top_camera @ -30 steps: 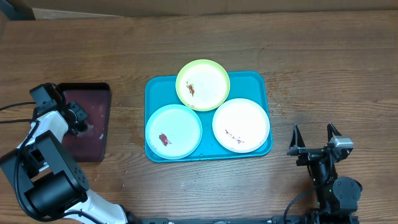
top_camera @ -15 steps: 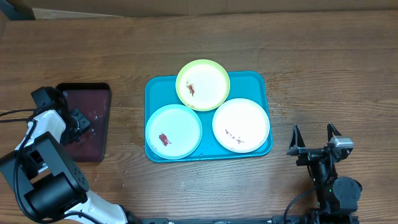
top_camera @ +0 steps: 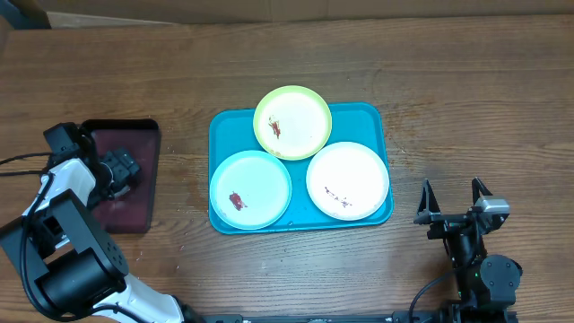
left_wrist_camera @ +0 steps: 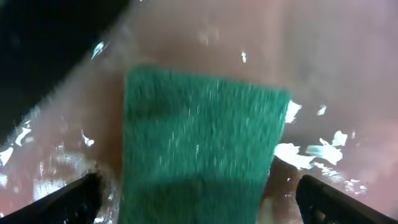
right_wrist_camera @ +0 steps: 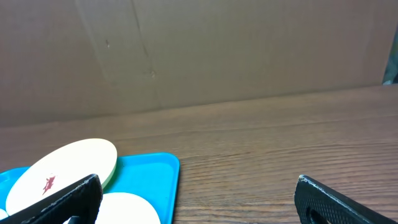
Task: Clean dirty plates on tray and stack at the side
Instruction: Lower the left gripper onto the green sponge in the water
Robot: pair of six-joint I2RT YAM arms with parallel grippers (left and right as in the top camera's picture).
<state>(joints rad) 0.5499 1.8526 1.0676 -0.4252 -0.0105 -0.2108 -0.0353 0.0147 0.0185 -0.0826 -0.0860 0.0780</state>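
Observation:
Three plates lie on the turquoise tray (top_camera: 366,120): a yellow-green plate (top_camera: 292,122) at the back overlapping the rim, a pale mint plate (top_camera: 250,189) front left and a white plate (top_camera: 348,179) front right, each with small red-brown smears. My left gripper (top_camera: 122,170) is over the small dark tray, far left of the plates. In the left wrist view it (left_wrist_camera: 198,194) stands open astride a green scouring pad (left_wrist_camera: 199,124), with a gap on each side. My right gripper (top_camera: 453,190) stands open right of the turquoise tray, holding nothing (right_wrist_camera: 199,205).
The black tray with a wet maroon inside (top_camera: 134,205) sits at the left of the wooden table. A brown cardboard wall (right_wrist_camera: 199,50) stands along the far edge. Bare wood lies between the two trays and to the right of the turquoise tray.
My left gripper's jaws have opened wide over the dark tray, after standing narrower before. The plates and the right arm have not moved.

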